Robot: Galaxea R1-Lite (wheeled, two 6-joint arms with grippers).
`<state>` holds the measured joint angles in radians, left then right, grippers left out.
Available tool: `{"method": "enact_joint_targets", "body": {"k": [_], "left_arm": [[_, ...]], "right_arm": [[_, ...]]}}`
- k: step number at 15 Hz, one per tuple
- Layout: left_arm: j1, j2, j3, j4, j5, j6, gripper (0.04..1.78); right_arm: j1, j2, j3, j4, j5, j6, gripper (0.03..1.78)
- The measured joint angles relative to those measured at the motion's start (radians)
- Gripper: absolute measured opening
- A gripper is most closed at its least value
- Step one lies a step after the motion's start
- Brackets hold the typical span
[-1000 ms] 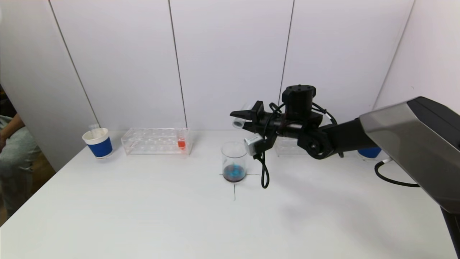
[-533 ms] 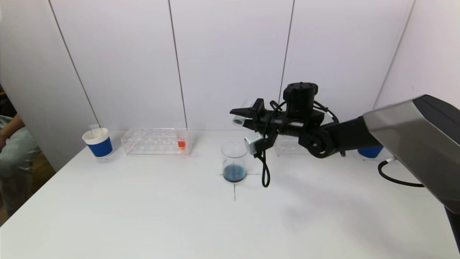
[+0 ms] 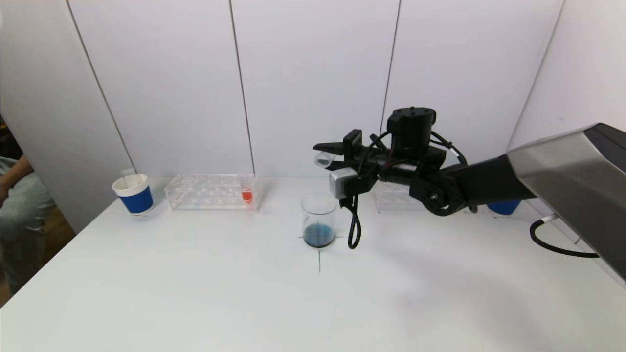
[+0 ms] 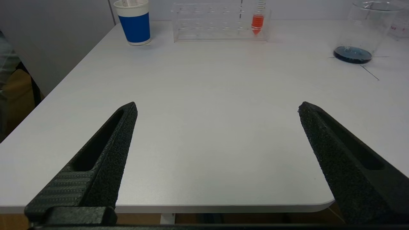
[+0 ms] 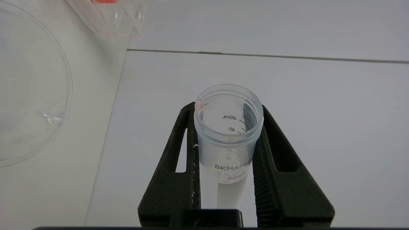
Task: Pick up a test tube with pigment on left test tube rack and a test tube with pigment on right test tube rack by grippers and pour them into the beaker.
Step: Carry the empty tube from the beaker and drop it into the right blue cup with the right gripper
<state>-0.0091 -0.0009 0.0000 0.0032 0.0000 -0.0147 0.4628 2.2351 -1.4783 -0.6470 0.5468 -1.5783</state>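
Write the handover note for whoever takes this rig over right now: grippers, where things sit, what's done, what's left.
Right gripper: shut on an emptied test tube, held tilted above the beaker.
Left gripper: open, idle over the table's near edge.
Beaker holds dark blue liquid.
Left rack holds the orange tube, untouched.
Done: right-rack tube poured.
Left: put the empty tube away, then pick up and pour the orange tube.

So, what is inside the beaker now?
The beaker holds a shallow layer of dark blue liquid at its bottom. The right gripper holds an empty-looking test tube above it.
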Motion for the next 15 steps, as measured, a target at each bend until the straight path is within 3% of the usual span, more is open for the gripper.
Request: {"method": "enact_joint_targets", "body": {"k": [5,9,11,15], "left_arm": [[0.0,0.0,0.0,0.0,0.0,0.0,1.76],[0.0,0.0,0.0,0.0,0.0,0.0,1.76],[0.0,0.0,0.0,0.0,0.0,0.0,1.76],[0.0,0.0,0.0,0.0,0.0,0.0,1.76]], "right_arm": [[0.002,-0.062,0.017,-0.002,-0.102,0.354,0.52],[0.018,-0.116,0.019,-0.031,-0.23,0.728,0.52],[0.026,-0.158,0.016,-0.037,-0.324,0.908,0.52],[0.028,-0.235,0.031,-0.021,-0.542,1.169,0.52]]}}
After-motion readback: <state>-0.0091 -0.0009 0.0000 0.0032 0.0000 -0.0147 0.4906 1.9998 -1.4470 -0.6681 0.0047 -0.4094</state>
